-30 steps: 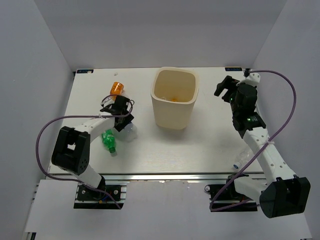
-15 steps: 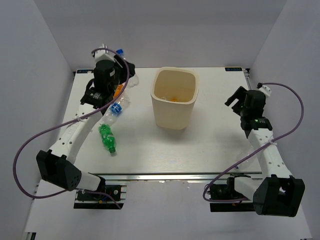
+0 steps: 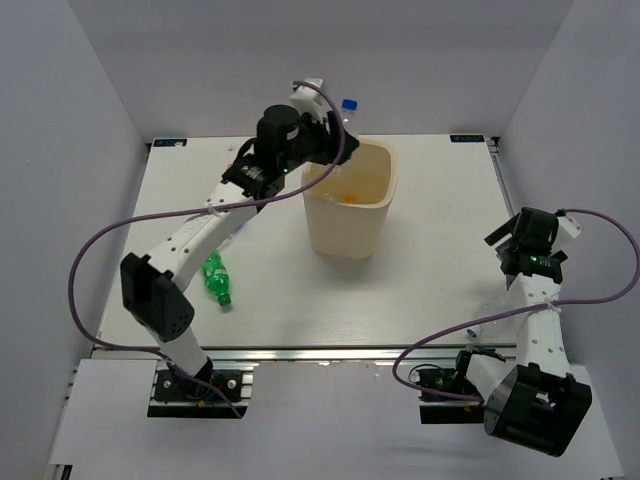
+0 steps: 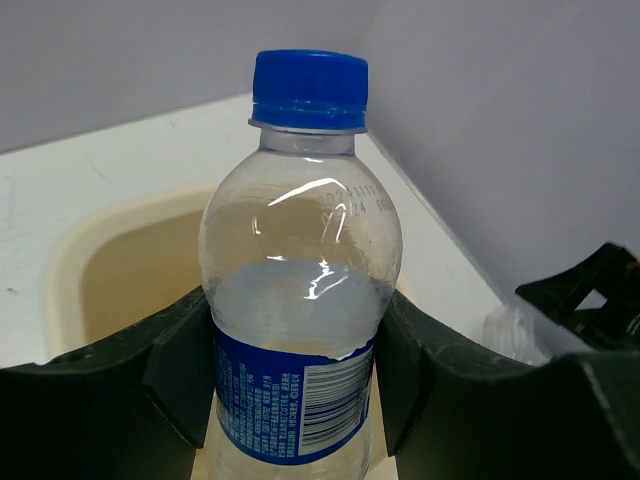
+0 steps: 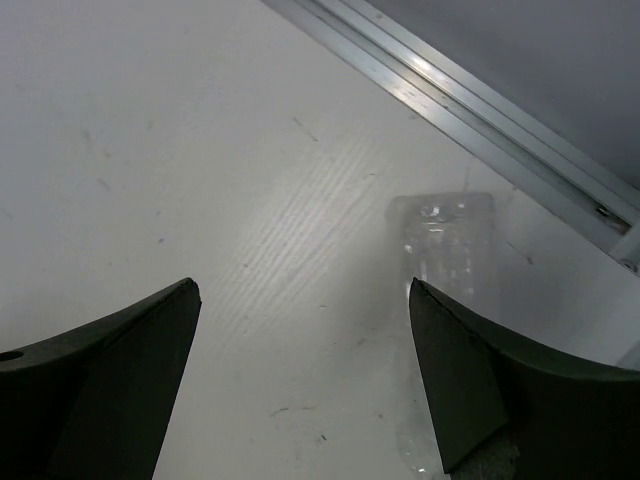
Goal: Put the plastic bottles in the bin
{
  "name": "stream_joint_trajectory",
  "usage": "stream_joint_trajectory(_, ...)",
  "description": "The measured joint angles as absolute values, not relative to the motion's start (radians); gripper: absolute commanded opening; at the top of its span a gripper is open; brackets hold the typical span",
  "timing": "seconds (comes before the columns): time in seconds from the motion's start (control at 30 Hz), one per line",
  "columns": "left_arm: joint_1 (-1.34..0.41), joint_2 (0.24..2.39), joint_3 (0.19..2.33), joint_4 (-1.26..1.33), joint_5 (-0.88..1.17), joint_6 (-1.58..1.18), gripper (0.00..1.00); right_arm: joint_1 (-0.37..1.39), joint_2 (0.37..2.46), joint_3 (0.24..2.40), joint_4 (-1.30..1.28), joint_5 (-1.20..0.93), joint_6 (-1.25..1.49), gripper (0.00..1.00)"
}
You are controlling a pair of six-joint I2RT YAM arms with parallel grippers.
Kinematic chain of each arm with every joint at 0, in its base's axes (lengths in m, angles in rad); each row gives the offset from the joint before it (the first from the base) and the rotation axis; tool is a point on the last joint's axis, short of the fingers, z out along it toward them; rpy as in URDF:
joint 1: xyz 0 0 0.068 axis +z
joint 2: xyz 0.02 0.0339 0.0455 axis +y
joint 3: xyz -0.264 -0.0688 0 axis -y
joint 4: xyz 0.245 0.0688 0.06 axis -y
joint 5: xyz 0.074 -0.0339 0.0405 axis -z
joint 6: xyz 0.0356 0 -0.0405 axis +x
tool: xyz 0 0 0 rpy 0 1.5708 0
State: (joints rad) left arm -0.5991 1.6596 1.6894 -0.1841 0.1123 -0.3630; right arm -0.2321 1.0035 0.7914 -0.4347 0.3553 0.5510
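Left gripper (image 4: pixel 298 380) clamped on blue-cap bottle (image 4: pixel 300 250), swung up off the table to just over the bin (image 3: pixel 345 225) rim within the last second; drop looks next. Right gripper (image 5: pixel 300 330) gaping, empty, pulled back above clear bottle (image 5: pixel 445 240).

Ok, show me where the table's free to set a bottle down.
Bare table runs right of the bin, and along the near edge between the green bottle and the clear bottle. Crowded left of the bin, under the left arm.

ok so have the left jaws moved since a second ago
Yes. The left jaws, shut on the blue-capped bottle, have swung from the table left of the bin up and right, to above its left rim.
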Motion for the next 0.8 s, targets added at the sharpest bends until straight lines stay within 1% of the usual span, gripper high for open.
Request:
stream_joint_trajectory(0.17, -0.646, 1.739, 1.716, -0.248, 0.140, -0.307, 0.87, -0.294, 0.959, 0.731, -0.493, 0.392, 0.565, 0.90)
stream_joint_trajectory(0.2, -0.650, 1.744, 1.716, -0.259, 0.143, -0.298, 0.97, -0.294, 0.951, 0.725, -0.500, 0.403, 0.569, 0.89)
stream_joint_trajectory(0.23, -0.651, 1.747, 1.718, -0.268, 0.147, -0.288, 0.98, -0.294, 0.946, 0.722, -0.507, 0.415, 0.572, 0.89)
stream_joint_trajectory(0.4, -0.651, 1.764, 1.782, -0.303, 0.132, -0.266, 0.98, -0.296, 0.943, 0.714, -0.516, 0.473, 0.597, 0.89)
stream_joint_trajectory(0.57, -0.650, 1.840, 1.988, -0.371, 0.038, -0.236, 0.98, -0.316, 0.969, 0.675, -0.509, 0.488, 0.609, 0.89)
stream_joint_trajectory(0.7, -0.632, 1.850, 2.047, -0.392, -0.039, -0.226, 0.98, -0.356, 1.008, 0.623, -0.467, 0.444, 0.604, 0.89)
stream_joint_trajectory(0.8, -0.556, 1.850, 2.056, -0.401, -0.030, -0.260, 0.98, -0.384, 1.065, 0.594, -0.429, 0.404, 0.598, 0.89)
